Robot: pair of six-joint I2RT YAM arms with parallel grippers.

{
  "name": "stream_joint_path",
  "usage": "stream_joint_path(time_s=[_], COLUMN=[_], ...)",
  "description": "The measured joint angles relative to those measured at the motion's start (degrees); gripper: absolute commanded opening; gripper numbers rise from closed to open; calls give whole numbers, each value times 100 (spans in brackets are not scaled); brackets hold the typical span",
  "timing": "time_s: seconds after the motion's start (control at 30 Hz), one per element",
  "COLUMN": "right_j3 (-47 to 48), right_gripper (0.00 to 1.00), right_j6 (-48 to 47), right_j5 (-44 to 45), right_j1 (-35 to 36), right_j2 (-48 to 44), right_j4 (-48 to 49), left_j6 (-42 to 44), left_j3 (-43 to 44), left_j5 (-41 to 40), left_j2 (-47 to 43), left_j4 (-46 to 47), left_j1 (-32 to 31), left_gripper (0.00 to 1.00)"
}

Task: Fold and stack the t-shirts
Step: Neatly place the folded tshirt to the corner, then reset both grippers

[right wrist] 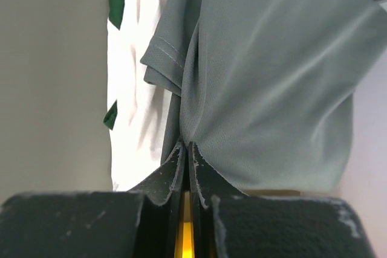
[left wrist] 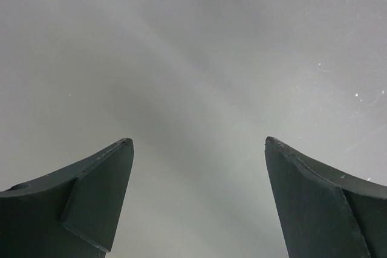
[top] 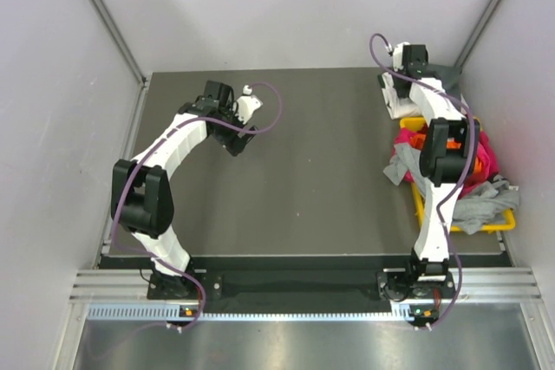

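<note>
My right gripper (top: pixel 404 86) reaches to the back right of the table, past the far end of the bin. In the right wrist view its jaws (right wrist: pixel 186 145) are shut, pinching a fold of a grey t-shirt (right wrist: pixel 272 89) that bunches at the tips. A white t-shirt (right wrist: pixel 136 89) with a green mark lies beside the grey one. More t-shirts are heaped in the bin: pink-red (top: pixel 408 140), orange (top: pixel 447 139) and light grey (top: pixel 486 201). My left gripper (top: pixel 236 145) hangs over bare table at the back left, and its wrist view shows it open (left wrist: pixel 198 143) with nothing between its fingers.
The yellow plastic bin (top: pixel 503 227) stands along the table's right edge, partly hidden by my right arm. Grey walls close in the table at left, back and right. The dark tabletop (top: pixel 321 162) stretches between the two arms.
</note>
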Motion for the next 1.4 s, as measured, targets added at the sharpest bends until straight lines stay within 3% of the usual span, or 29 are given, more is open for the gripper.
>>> stream_joint_path(time_s=[0.63, 0.7, 0.73, 0.8, 0.83, 0.93, 1.1, 1.17, 1.4], right_j3=[-778, -778, -776, -774, -774, -774, -1021, -1340, -3051], right_gripper=[2, 9, 23, 41, 56, 65, 71, 80, 90], right_j6=[74, 114, 131, 223, 249, 341, 695, 970, 1978], right_j5=[-433, -455, -474, -557, -645, -916, -1499, -1729, -1996], right_j1=[0, 0, 0, 0, 0, 0, 0, -4, -4], right_j2=[-494, -494, -494, -494, -494, -525, -997, -1453, -3442], right_j4=[-389, -415, -439, -479, -503, -595, -610, -516, 267], left_j6=[103, 105, 105, 105, 107, 109, 109, 107, 24], left_j3=[-50, -57, -61, -74, -85, -101, -162, -264, -927], left_j5=[24, 24, 24, 24, 24, 33, 92, 155, 306], left_j2=[0, 0, 0, 0, 0, 0, -4, -46, -527], left_j4=[2, 2, 2, 2, 0, 0, 4, 2, 7], left_j1=[22, 24, 26, 31, 33, 39, 72, 103, 201], left_gripper=[94, 94, 94, 94, 94, 94, 94, 94, 94])
